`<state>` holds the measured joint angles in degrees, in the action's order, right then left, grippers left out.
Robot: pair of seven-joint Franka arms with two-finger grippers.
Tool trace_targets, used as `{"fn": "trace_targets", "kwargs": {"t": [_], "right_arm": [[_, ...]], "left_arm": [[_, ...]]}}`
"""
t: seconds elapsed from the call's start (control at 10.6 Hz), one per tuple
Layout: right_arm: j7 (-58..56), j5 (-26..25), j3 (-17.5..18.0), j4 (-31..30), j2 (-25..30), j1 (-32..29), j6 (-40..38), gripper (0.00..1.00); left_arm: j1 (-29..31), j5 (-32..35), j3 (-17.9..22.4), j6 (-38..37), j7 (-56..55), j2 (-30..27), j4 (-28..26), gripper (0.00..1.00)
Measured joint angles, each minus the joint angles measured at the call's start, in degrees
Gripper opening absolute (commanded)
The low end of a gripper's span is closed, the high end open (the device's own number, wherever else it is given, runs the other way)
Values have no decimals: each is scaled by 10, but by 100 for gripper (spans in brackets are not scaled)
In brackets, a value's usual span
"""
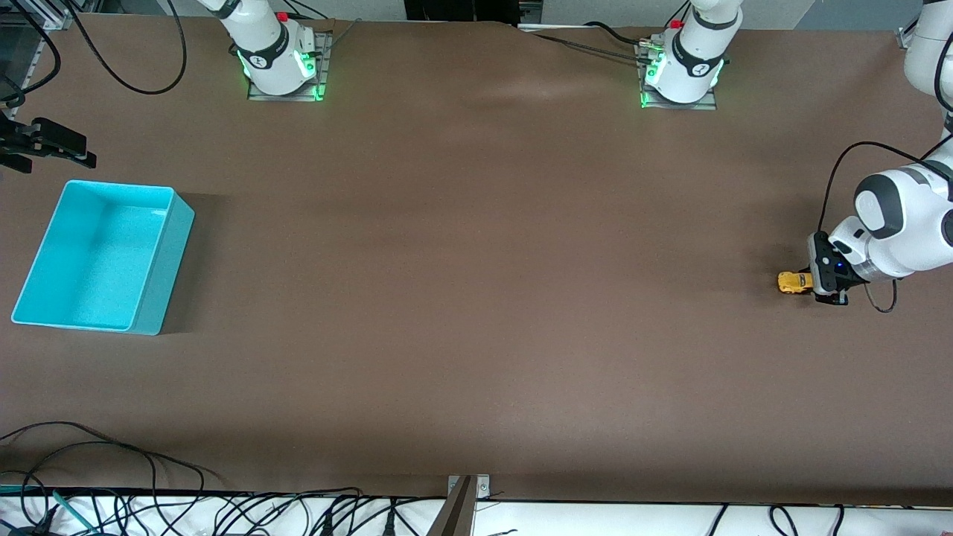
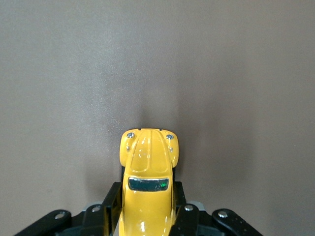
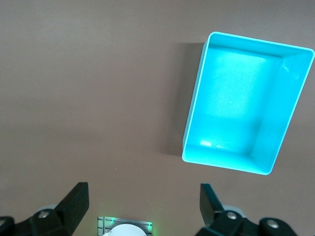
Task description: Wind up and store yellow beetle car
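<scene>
Cables (image 1: 112,514) trail along the table's camera-side edge. Farther in, near the left arm's end, the left gripper (image 1: 817,283) is clamped on the car (image 1: 794,282), low at the table (image 1: 476,298). The wind-up step looks to be in hand; next probably calls for dragging the car backward with wheels pressed to the brown mat. At the right arm's end the right gripper (image 1: 71,152) waits, fingers apart, above the empty bin (image 1: 167,275).
</scene>
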<state>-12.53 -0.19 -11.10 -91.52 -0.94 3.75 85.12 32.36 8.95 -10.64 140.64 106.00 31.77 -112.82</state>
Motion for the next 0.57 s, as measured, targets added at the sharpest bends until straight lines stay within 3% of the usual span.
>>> {"fn": "trace_targets", "kwargs": {"t": [0.19, 0.38, 0.57], "right_arm": [[0, 0, 0, 0, 0, 0, 0, 100], [0, 1, 1, 0, 0, 1, 0, 100], [0, 1, 14, 1, 0, 4, 0, 100]], "left_arm": [[0, 0, 0, 0, 0, 0, 0, 100], [8, 0, 1, -5, 0, 5, 2, 100], [18, 0, -20, -102, -3, -6, 64, 100]]}}
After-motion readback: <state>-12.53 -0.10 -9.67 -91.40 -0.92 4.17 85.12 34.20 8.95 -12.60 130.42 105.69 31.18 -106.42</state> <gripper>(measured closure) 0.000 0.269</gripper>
